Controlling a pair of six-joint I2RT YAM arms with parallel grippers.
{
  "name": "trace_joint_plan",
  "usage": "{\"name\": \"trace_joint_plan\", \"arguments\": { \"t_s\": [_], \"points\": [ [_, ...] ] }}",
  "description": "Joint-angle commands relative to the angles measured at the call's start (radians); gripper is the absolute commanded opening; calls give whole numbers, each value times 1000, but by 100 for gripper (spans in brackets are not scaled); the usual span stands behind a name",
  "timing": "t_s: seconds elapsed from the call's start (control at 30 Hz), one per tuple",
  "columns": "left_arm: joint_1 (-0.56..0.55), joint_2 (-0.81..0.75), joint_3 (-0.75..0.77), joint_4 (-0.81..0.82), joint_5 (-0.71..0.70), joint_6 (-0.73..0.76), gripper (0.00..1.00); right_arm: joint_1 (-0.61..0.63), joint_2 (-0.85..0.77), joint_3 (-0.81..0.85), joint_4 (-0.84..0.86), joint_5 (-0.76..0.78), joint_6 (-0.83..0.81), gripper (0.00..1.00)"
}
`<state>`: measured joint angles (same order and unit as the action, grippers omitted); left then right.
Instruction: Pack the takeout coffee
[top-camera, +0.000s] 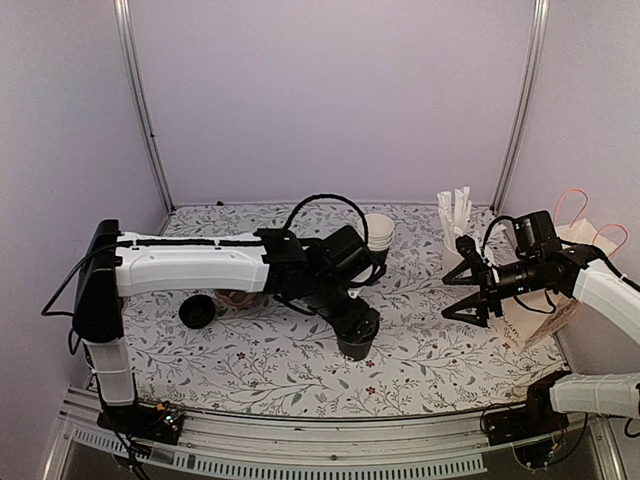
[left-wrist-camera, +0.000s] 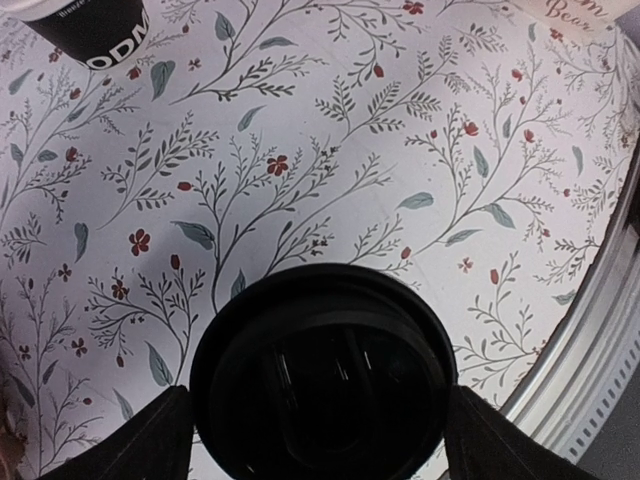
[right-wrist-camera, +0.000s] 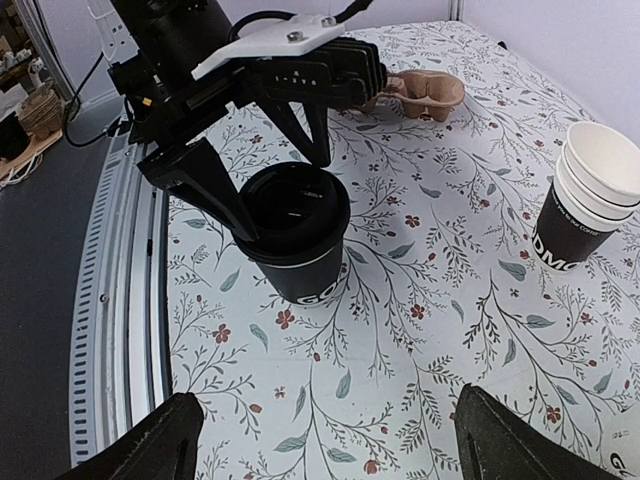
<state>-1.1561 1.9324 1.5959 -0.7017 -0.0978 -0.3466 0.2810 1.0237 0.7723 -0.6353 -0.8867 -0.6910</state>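
Left claw (right-wrist-camera: 283, 190) hung wide open, gripping nothing, takeout coffee (right-wrist-camera: 297, 235) upright between its 2 fingers (right-wrist-camera: 205, 190), so the clean play looked like centring, sinking below the lid, then squeezing gently.

Floral tablecloth (top-camera: 260, 370) covers a work table boxed in by pale lilac walls.
The cloth, white with grey-green sprigs and small red blossoms, runs to the back wall (top-camera: 330, 100) and meets the left side wall (top-camera: 50, 120) and the right side wall (top-camera: 600, 100). A slim aluminium post (top-camera: 145, 110) rises from the far left corner, a second post (top-camera: 520, 100) from the far right. A slotted metal rail (top-camera: 300, 440) edges the table's near side; beyond it, the right wrist view shows dark grey floor (right-wrist-camera: 40, 300). The light is soft and even.
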Motion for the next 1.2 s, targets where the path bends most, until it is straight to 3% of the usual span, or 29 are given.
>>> {"name": "trace_joint_plan", "arguments": {
  "t_s": [0.0,0.33,0.63,0.83,1.17],
  "points": [
    [5,35,6,-13,8,5,86,-5,7,-1,-9,5,-8,91],
    [31,-26,0,-39,-60,14,77,-6,6,-1,-7,11,-8,91],
    [296,-85,28,-39,-62,115,75,-7,3,-2,-5,15,-8,91],
    [427,37,202,-48,-89,185,74,-17,-1,-2,-6,16,-8,91],
    [486,342,595,-134,-137,244,74,-28,1,-4,-5,21,-10,91]
  ]
}}
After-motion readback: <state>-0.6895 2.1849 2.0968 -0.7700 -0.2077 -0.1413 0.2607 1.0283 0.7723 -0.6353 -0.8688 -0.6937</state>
